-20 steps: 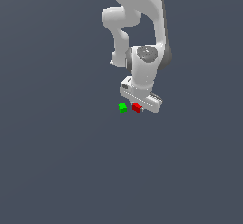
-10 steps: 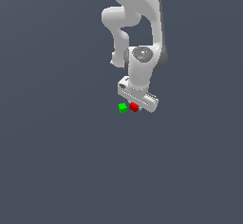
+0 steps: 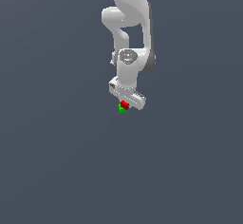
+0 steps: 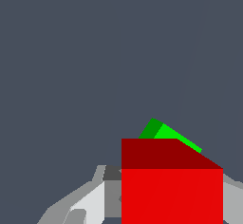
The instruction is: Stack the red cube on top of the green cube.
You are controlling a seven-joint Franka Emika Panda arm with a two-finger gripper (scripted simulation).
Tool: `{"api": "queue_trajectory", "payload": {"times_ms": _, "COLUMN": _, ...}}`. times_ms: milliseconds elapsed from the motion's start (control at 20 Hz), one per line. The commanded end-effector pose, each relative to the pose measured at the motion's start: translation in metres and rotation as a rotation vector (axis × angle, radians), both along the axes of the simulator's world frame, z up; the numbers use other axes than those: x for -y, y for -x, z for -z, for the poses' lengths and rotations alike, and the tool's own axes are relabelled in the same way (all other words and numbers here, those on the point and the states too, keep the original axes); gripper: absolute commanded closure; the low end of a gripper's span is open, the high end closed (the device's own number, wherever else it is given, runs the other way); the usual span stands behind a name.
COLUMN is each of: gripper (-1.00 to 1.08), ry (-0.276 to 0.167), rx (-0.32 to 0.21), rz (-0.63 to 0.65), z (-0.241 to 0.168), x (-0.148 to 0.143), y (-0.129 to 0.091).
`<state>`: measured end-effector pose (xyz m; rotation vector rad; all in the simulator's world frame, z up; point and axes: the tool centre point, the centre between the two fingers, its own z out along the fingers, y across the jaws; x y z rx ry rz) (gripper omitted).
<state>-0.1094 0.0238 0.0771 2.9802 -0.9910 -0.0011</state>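
A single white, glossy robot arm (image 3: 127,33) is seen reaching down over a flat, dark grey-blue desk (image 3: 57,161), and one white end effector (image 3: 125,105) is carried at its tip. The small, plain, bright red cube (image 3: 125,104) is gripped between the closed fingers, one grey-white finger (image 4: 88,201) being shown pressed against the cube's side in the wrist view. The cube is held up off the desk, as judged from the exterior view, where it is placed directly under the end effector body.

The small, plain, bright green cube (image 3: 122,109) is seen just below the red one, only an edge of it showing beneath; in the wrist view a green corner (image 4: 163,134) is seen past the far edge of the red cube (image 4: 172,190). Whether the two cubes are touching cannot be told from either view.

As to progress, the pick-up is judged complete and the carry is judged nearly complete, since the red cube is positioned more or less over the green one. The alignment appears slightly off, the green cube being turned relative to the red. What is judged to remain is the final lowering, the release and the retreat of the arm.

By count: one arm, one end effector, one red cube, one green cube. Nothing else is seen on the desk.
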Motion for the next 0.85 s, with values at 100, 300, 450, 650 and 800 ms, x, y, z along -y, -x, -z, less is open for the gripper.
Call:
{"api": "queue_trajectory", "payload": {"times_ms": 100, "gripper": 1.08, "ry": 0.0, "rx": 0.001, "rz": -0.001, "z": 0.0088, "x": 0.0137, "y": 0.0102}}
{"api": "queue_trajectory", "payload": {"times_ms": 300, "gripper": 1.08, "ry": 0.0, "rx": 0.001, "rz": -0.001, "z": 0.0114, "x": 0.0173, "y": 0.0119}}
{"api": "queue_trajectory", "payload": {"times_ms": 450, "gripper": -0.92, "ry": 0.0, "rx": 0.001, "rz": -0.001, "z": 0.0114, "x": 0.0173, "y": 0.0119}}
{"api": "queue_trajectory", "payload": {"times_ms": 650, "gripper": -0.92, "ry": 0.0, "rx": 0.001, "rz": -0.001, "z": 0.0114, "x": 0.0173, "y": 0.0119}}
{"api": "queue_trajectory", "payload": {"times_ms": 800, "gripper": -0.92, "ry": 0.0, "rx": 0.001, "rz": -0.001, "z": 0.0114, "x": 0.0173, "y": 0.0119}}
